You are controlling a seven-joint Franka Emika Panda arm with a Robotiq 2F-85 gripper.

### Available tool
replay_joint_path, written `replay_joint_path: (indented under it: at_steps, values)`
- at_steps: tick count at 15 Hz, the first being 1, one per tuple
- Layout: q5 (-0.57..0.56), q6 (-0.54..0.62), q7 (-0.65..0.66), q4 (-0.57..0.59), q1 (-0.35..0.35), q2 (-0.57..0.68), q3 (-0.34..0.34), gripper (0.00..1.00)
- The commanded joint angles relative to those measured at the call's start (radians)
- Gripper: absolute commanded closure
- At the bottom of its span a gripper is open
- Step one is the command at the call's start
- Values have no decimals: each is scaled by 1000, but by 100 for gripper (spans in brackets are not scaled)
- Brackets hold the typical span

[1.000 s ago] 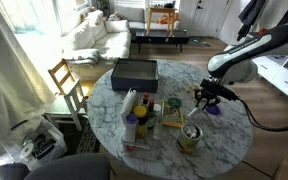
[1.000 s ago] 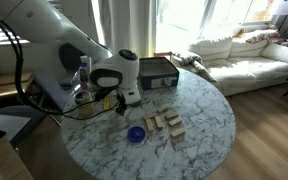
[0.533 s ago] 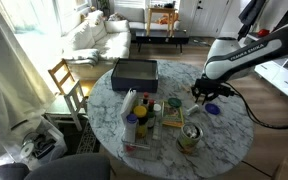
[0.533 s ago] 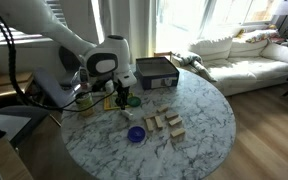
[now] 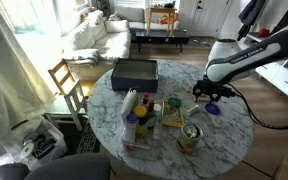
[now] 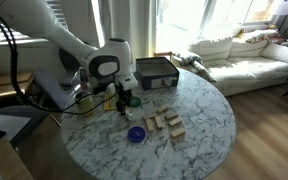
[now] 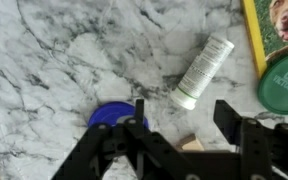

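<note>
**Blue lid (image 7: 112, 116) untouched beneath my open gripper (image 7: 182, 118)**

Blue lid first: it lies flat on the marble table (image 7: 54, 50), and in the wrist view one of my fingers (image 7: 139, 115) crosses its rim at about 3 o'clock. In both exterior views it sits in the same spot as a second ago, so nothing has pushed or lifted it.

What has changed is my arm. Over the last second the wrist swung up and in a little toward the table's middle. For the last half second it has hardly moved, so I judge that I have settled into a hover rather than a sweep.

My gripper's fingers stand wide apart with nothing between them. I cannot tell whether the finger over the blue lid touches it or hangs just above.

From the gripper's middle, a white tube (image 7: 204, 68) lies on its side at 12 to 1 o'clock, near the fingers. A green lid (image 7: 284, 85) sits at about 2 o'clock by the frame edge. A wooden block (image 7: 189, 143) peeks out at 6 o'clock, half hidden by my own body.

So the hold is not yet made.
</note>
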Motion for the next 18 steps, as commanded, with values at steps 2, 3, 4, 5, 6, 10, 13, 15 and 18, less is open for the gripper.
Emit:
replay_joint_path:
  at_steps: [2, 3, 4, 5, 6, 10, 13, 15, 18]
  values:
    - [225, -6, -140, 21, -109, 48, 71, 0]
    - [274, -13, -168, 28, -124, 59, 82, 0]
    - [318, -18, -195, 34, -139, 74, 91, 0]
    - [352, -19, -215, 39, -147, 84, 98, 4]
    - [398, -22, -244, 45, -163, 97, 108, 8]
    - [536, -28, -319, 64, -203, 128, 127, 14]
    - [587, -21, -354, 75, -214, 146, 117, 7]
    - [608, -22, -369, 82, -217, 158, 109, 8]
    - [620, -30, -379, 93, -218, 177, 104, 40]
